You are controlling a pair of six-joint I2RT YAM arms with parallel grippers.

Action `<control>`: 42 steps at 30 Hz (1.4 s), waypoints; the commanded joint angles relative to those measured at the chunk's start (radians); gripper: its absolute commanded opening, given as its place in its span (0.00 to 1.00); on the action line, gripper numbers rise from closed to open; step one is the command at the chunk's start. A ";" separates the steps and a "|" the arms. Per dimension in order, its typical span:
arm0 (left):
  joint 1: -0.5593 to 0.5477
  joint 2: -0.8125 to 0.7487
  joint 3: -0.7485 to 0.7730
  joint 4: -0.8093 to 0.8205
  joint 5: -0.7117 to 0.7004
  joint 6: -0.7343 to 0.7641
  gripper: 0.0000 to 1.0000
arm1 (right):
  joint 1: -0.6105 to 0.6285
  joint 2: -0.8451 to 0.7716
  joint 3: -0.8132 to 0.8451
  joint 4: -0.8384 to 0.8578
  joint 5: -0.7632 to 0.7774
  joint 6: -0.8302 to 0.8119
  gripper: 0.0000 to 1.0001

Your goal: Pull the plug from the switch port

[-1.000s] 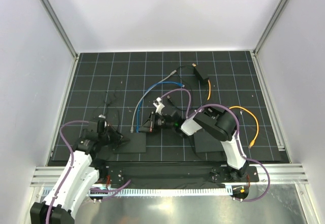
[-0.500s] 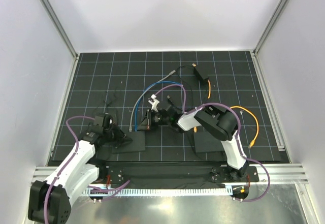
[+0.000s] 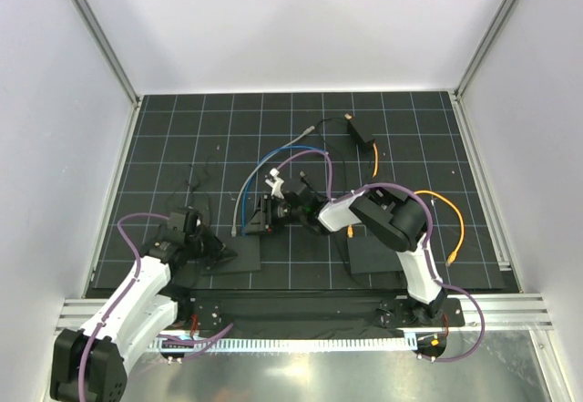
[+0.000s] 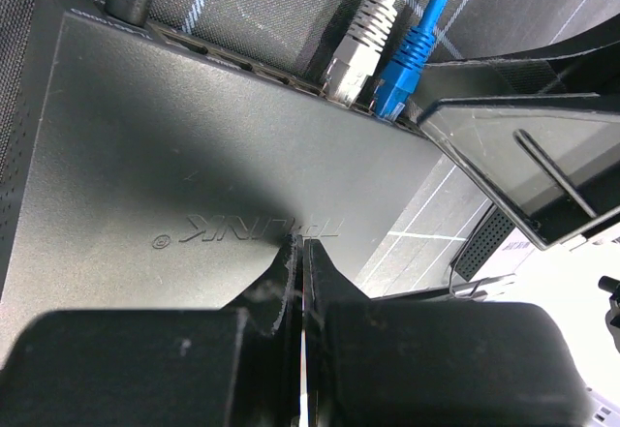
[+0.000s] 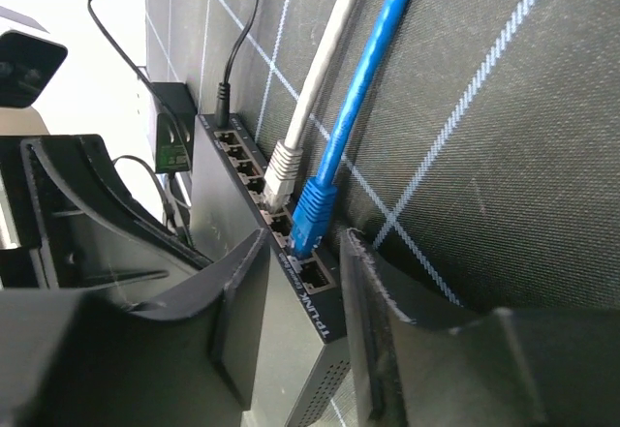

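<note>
Near the centre of the right wrist frame, the moulded blue plug (image 5: pixel 312 216) is seated in a port of the flat, matte black switch (image 5: pixel 218 195), just beside the ridged grey plug (image 5: pixel 284 170). It is framed by the narrowly parted right tool (image 5: pixel 302 240), with nothing gripped. The left tool (image 4: pixel 298 245), closed to a slit, is set on the switch's embossed lid.

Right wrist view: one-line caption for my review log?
Open right gripper frames the blue plug, seated beside the grey plug in the switch.

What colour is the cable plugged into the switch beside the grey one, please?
The cable is blue, clearest in the right wrist view.
</note>
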 commanded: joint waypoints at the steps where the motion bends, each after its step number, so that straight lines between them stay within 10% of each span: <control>1: -0.003 0.001 -0.010 -0.066 -0.056 0.008 0.00 | -0.004 0.022 0.013 -0.085 0.001 -0.017 0.44; 11: -0.003 0.033 0.005 -0.082 -0.065 0.018 0.00 | -0.004 0.098 0.099 -0.162 -0.034 -0.046 0.40; 26: -0.002 0.074 0.022 -0.109 -0.093 0.018 0.00 | -0.003 0.143 0.042 -0.027 -0.045 0.010 0.01; 42: -0.086 0.144 0.024 -0.139 -0.175 -0.009 0.00 | -0.004 0.037 -0.049 0.040 0.374 0.244 0.01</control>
